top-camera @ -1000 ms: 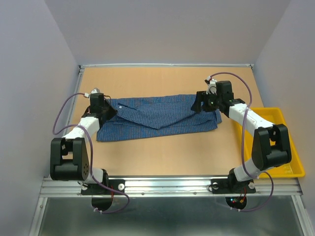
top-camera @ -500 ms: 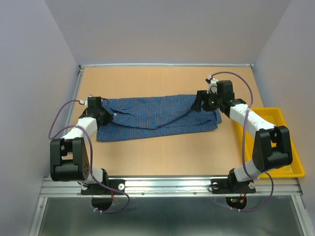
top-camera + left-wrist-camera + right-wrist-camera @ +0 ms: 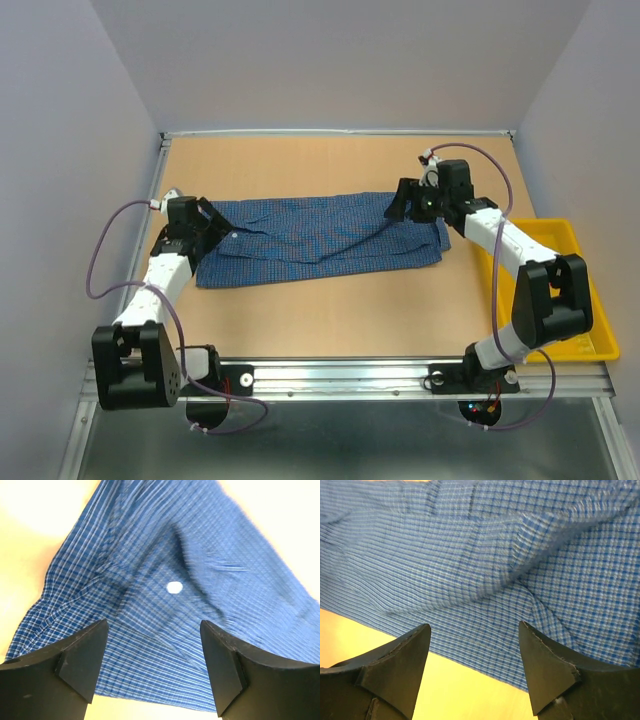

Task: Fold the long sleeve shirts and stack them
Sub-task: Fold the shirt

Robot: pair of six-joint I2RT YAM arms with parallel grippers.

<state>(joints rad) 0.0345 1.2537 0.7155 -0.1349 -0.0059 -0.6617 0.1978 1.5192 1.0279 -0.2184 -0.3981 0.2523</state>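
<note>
Since neither tool has cloth between its fingers, no fold is being carried at this moment.

Left tool [image 3: 152,630]: fingers spread wide, nothing held. It hangs just above the left end of the blue checked button-up shirt [image 3: 320,235], with one white button [image 3: 174,587] straight below the gap.

Right tool [image 3: 475,630]: also spread wide, nothing held. It is low over the right end of the shirt, toward its far edge, with bare desk [image 3: 340,310] showing just under the fingers. Whether either tool touches the cloth, I cannot tell.

Shirt: lies flat in the middle of the desk, a little toward the far side, as a long band running left to right. No sleeve sticks out from the band in the overhead view, so the sleeves look already turned in. A diagonal crease runs across the middle and the surface is rumpled in places.

Judged progress: the lengthwise fold looks done. The band is still long, so it likely needs folding end over end at least once, then smoothing.

Stacking: not begun. Only one shirt shows, and no pile is in view. The yellow tray [image 3: 600,335] sits at the right edge, well apart from the shirt. The part not hidden by the right arm holds no cloth.
</note>
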